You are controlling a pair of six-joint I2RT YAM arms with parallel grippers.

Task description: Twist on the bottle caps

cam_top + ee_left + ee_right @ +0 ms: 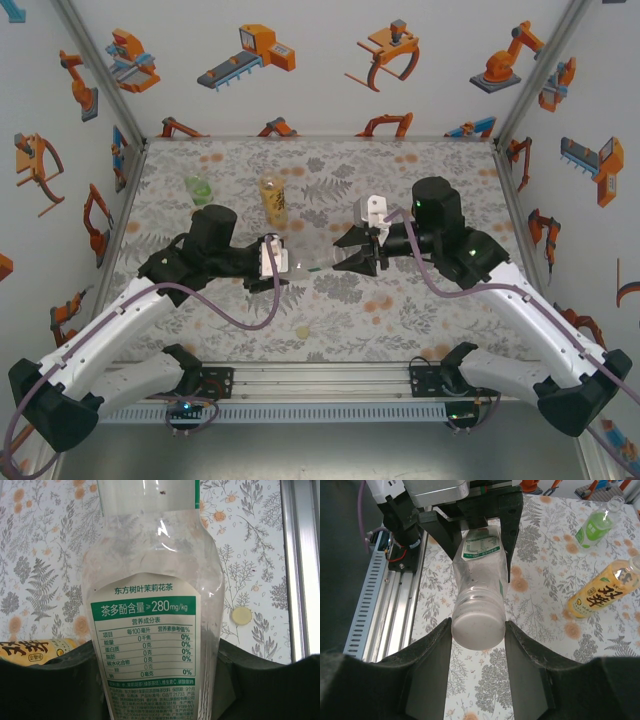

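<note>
clear bottle (pixel 150 610) label "280mg/kg", "0%" rows

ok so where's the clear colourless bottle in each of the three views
top external: clear bottle near the centre, lying level, faint against the table.
left wrist: centre, label facing the camera, left fingers on either side.
right wrist: centre, round end toward the camera between the right fingers.
shared landmark: the amber-yellow bottle.

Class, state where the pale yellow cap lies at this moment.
Top view: the pale yellow cap lies loose on the table, around centre, on the near side of the colourless bottle.
</note>
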